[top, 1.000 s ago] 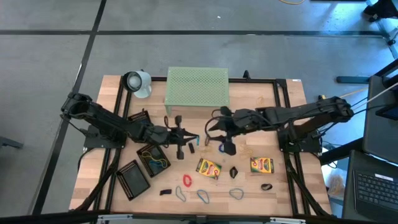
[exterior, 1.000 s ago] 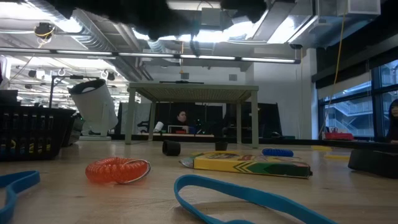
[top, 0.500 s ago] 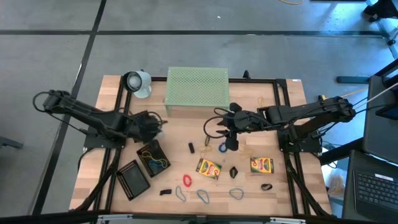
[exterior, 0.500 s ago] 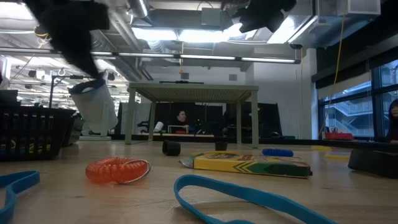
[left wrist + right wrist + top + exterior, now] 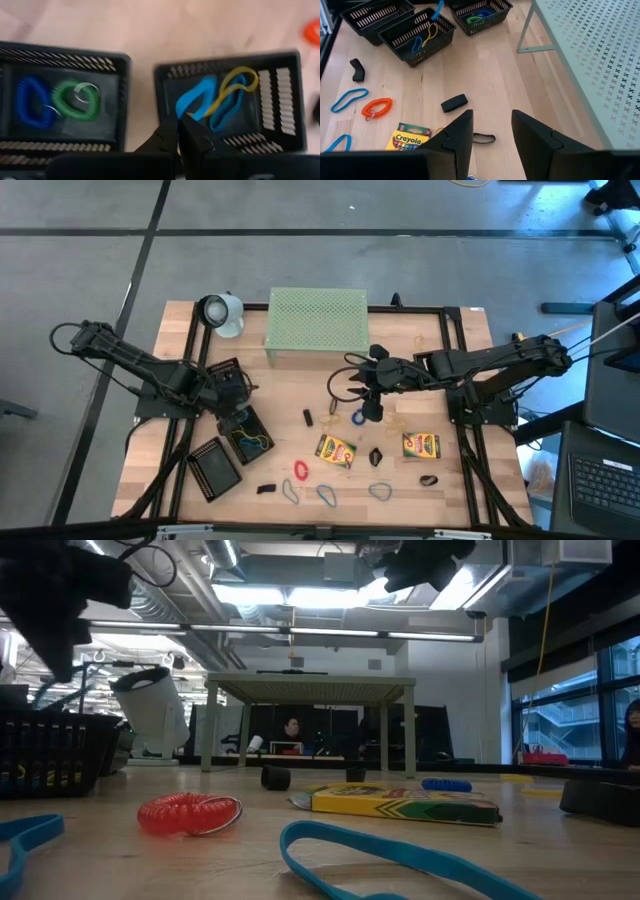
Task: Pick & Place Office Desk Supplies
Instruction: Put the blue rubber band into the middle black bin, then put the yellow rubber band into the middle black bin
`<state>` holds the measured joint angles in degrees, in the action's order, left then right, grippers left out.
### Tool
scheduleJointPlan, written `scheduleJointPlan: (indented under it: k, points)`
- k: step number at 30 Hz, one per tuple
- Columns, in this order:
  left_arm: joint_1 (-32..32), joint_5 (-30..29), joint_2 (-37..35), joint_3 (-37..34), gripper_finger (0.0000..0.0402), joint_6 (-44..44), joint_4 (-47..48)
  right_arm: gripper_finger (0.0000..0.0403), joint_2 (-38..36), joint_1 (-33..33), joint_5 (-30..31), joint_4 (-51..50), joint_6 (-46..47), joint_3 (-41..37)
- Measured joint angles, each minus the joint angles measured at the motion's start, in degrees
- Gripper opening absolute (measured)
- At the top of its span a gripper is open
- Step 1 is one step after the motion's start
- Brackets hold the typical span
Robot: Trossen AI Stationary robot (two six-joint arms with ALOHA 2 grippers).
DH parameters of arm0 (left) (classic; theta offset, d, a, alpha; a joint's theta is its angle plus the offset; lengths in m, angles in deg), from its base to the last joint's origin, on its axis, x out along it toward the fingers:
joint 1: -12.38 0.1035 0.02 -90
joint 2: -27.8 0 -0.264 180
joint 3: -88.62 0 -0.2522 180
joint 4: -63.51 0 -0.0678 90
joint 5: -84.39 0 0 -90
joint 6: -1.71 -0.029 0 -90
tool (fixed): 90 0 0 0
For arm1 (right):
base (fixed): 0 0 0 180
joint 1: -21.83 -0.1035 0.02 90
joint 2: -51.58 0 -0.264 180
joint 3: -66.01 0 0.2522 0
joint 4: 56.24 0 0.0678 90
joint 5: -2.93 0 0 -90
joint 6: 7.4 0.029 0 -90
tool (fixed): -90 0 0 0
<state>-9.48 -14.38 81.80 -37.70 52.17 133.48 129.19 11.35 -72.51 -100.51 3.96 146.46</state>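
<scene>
Left tool, fingers pressed together on a blue rubber band, hovers over the black mesh tray holding blue and yellow rubber-band loops. Right tool stands parted, empty, above the pale wooden table, near a yellow-green crayon box.

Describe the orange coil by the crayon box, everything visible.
The orange coil is a spiral cord loop, plastic-looking, with a thin metal ring at one end. It lies flat on the wooden table, loose, touched by no pincer. It sits left of the nearer crayon box, near a blue band at the table's front.
</scene>
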Motion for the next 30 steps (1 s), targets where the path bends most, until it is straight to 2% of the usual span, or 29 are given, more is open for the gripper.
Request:
scheduleJointPlan:
  k: [11, 16, 23, 30]
  points:
    - [-6.29, -0.14, 4.12, -0.01, 0.0008, -0.39, -9.54, 0.0136, 0.0, 0.0, 0.0, 0.0, -0.02, 0.0]
    - [-9.23, 1.0, 7.22, -0.01, 0.0025, -3.93, -11.6, 0.0136, 0.02, 0.0, 0.0, -0.02, -0.02, 0.0]
    - [-11.05, 0.77, 10.9, -0.01, 0.0056, -4.16, -11.51, 0.0136, 0.02, 0.0, 0.0, -0.02, -0.04, 0.0]
    - [-11.04, -6.63, 12.83, -0.01, 0.0086, -4.98, -11.44, 0.0136, 0.02, 0.0, 0.0, -0.1, -0.02, 0.0]
